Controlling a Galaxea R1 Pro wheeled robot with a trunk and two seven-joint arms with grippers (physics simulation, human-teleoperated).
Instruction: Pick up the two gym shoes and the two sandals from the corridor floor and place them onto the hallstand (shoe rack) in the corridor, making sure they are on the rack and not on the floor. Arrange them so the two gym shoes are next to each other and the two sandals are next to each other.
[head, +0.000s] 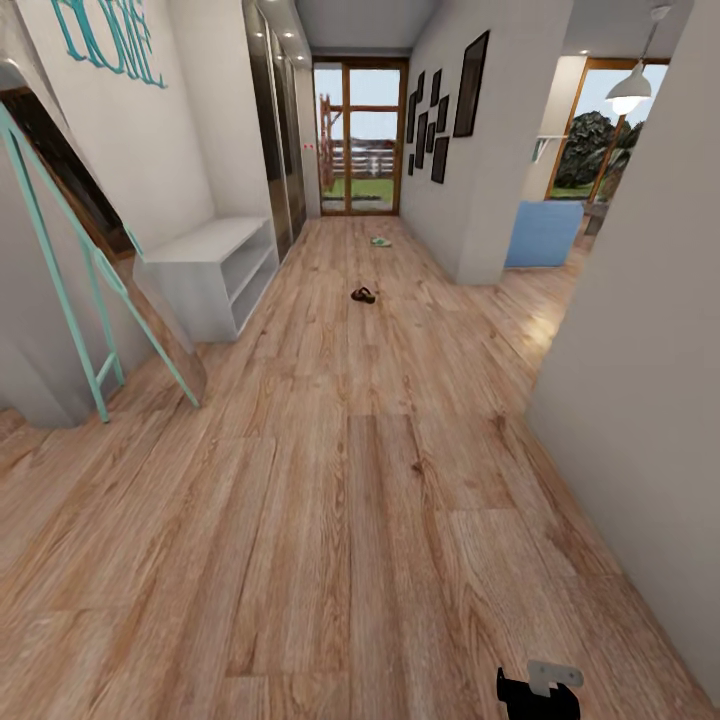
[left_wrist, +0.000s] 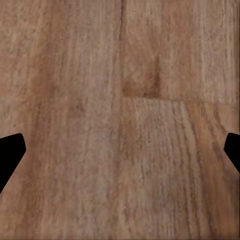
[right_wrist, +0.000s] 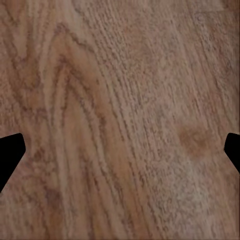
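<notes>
Lying on the corridor floor (head: 330, 480) just above the frame's centre, the sandals (head: 363, 295) are seen as a small dark shape; the gym shoes (head: 381, 241) are found farther up, near the glass door (head: 360, 138). The hallstand (head: 212, 272) is set against the wall at left. The left gripper (left_wrist: 120, 152) and right gripper (right_wrist: 120, 152) are held with fingers spread apart, nothing between them, over bare planks.

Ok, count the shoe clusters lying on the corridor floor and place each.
2. The dark sandals lie mid-corridor, right of the white hallstand. The gym shoes lie farther on, toward the glass door. Each is too small to separate into individual shoes.
</notes>
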